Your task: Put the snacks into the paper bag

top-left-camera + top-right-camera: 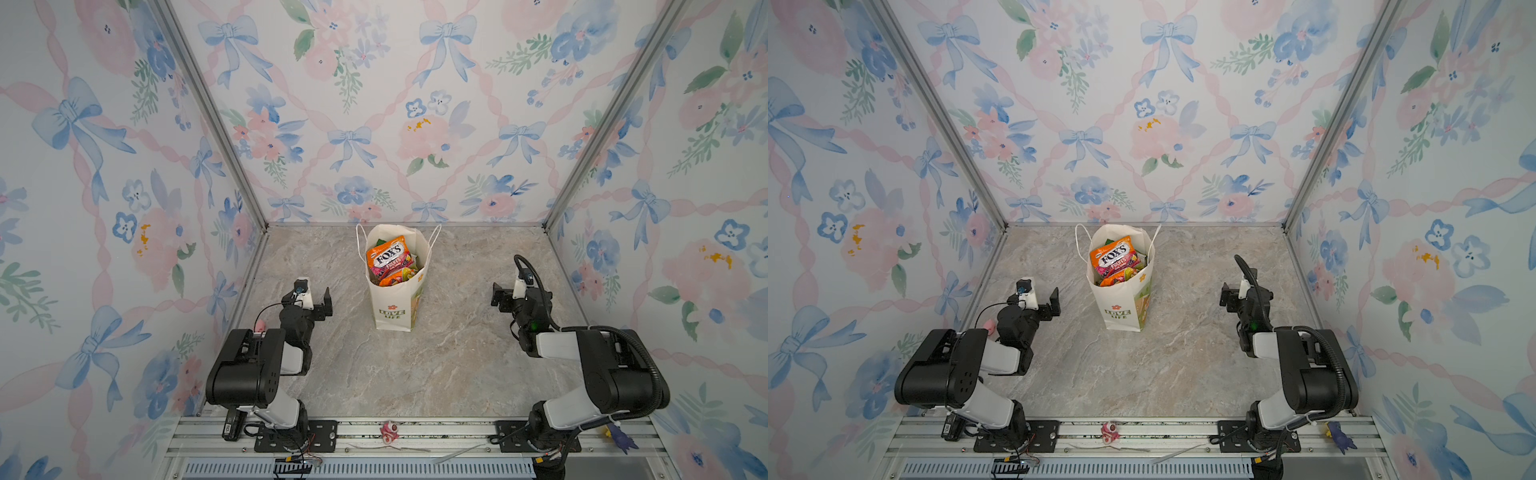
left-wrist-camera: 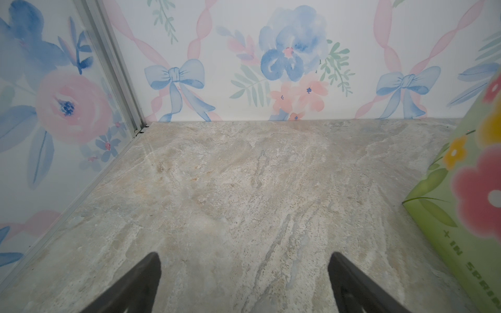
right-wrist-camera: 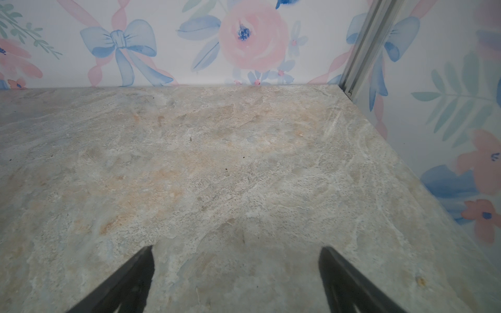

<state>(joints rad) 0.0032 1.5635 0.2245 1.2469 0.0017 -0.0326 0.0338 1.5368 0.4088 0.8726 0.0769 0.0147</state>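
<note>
L hand (image 2: 244,260) fingers spread wide, empty, over bare tabletop (image 2: 217,189). R hand (image 3: 236,250) same: released, nothing in it. Between them the paper bag (image 1: 394,305) stands upright nr back wall, well apart from both. The snacks (image 1: 388,259) sit inside it, orange FOX'S print on top; count underneath unclear, prob several.

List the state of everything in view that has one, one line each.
paper bag: upright, mouth open, filled close to the rim
snacks: inside the bag, an orange FOX'S one on top
left pincer: open, empty, apart from the bag
right pincer: open, empty, apart from the bag
</note>
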